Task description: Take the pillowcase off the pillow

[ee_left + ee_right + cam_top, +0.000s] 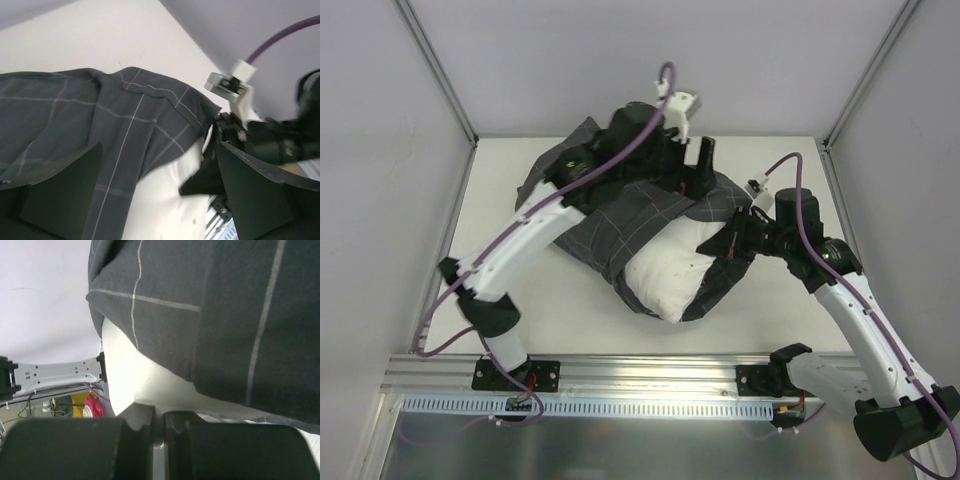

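Observation:
The dark grey checked pillowcase (620,215) lies bunched over the far part of the white pillow (665,278), whose near end sticks out bare. My left gripper (688,165) hovers over the far end of the pillowcase with jaws wide open and empty. In the left wrist view the pillowcase (100,120) and pillow (165,200) lie below my left gripper (159,150). My right gripper (732,243) is at the pillow's right side. In the right wrist view my right gripper (159,412) is shut on a pinch of the pillow (125,370), just under the pillowcase edge (225,315).
The white table (520,300) is bounded by grey walls and corner posts. An aluminium rail (640,372) with the arm bases runs along the near edge. The right arm (280,140) shows close to the left gripper's right finger.

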`<state>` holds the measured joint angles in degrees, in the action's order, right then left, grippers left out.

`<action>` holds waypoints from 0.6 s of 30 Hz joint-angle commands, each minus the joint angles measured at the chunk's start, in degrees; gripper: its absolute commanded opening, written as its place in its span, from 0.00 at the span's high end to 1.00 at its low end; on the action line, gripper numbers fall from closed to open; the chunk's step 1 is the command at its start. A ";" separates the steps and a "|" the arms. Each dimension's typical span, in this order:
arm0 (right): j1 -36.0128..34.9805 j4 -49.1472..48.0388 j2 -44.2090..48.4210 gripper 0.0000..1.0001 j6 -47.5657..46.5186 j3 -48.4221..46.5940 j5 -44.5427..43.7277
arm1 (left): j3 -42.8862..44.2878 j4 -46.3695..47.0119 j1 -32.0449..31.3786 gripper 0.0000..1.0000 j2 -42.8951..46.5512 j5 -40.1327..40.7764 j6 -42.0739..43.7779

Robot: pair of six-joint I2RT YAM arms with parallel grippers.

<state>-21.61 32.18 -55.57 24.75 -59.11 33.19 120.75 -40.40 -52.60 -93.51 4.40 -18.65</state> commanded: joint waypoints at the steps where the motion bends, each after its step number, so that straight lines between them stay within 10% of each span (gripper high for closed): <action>1: -1.94 -3.44 2.92 0.99 -1.20 0.22 0.65 | 8.50 -4.15 0.92 0.01 -12.09 -11.60 5.82; 8: -2.92 -3.62 5.12 0.99 -0.94 2.42 1.00 | 14.60 -4.42 2.41 0.07 -22.67 -18.90 5.39; 11: -2.92 -3.53 5.74 0.99 -0.85 2.86 1.17 | 15.22 -4.33 2.94 0.29 -24.96 -20.66 4.15; 15: -3.35 -3.44 6.00 0.99 -1.20 3.21 1.79 | 16.18 -4.25 4.69 0.91 -26.28 -18.73 0.31; 18: -4.32 -2.92 7.05 0.99 -1.99 4.00 2.75 | 15.92 -4.33 9.17 1.00 -26.72 -17.68 -6.01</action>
<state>-24.51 32.18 -51.44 24.12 -54.85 31.90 134.82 -45.41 -48.01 -119.79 -13.96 -18.31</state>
